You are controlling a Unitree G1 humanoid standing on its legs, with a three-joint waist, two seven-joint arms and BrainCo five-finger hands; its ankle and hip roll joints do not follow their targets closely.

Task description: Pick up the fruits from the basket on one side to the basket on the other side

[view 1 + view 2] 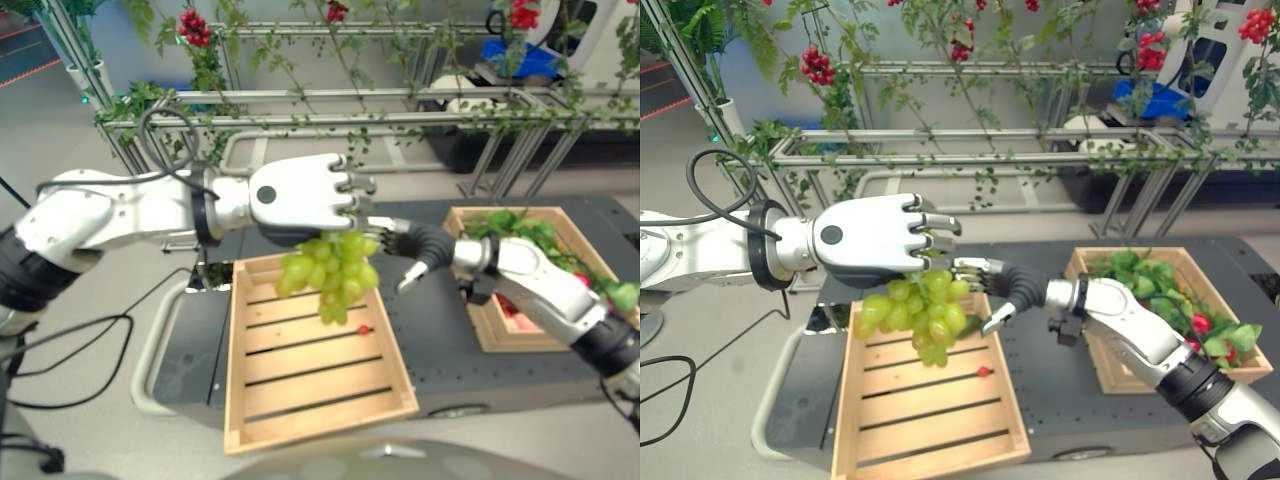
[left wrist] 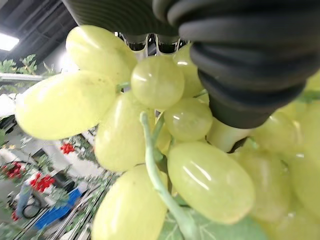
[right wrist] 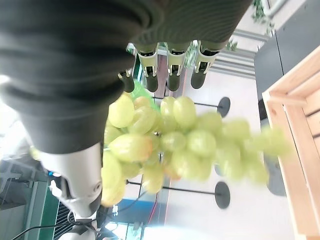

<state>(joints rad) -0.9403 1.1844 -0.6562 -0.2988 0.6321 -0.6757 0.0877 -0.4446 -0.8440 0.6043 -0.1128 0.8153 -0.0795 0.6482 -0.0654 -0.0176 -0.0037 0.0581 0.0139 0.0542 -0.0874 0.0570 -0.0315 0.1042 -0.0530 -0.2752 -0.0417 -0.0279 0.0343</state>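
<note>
We see our left hand [image 1: 875, 238] with fingers curled on the grape bunch [image 1: 333, 270], hanging over the left crate [image 1: 300, 395]. Our right hand [image 1: 405, 243] seems relaxed beside it. Fruit remains in the right crate [image 1: 1095, 345]; one small red piece [image 1: 363, 329] is delivered.

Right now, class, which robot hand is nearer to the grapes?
Left. The left robot hand is curled round the top of the grapes, which hang over the left crate. The right robot hand, fingers open, is just beside them.
</note>
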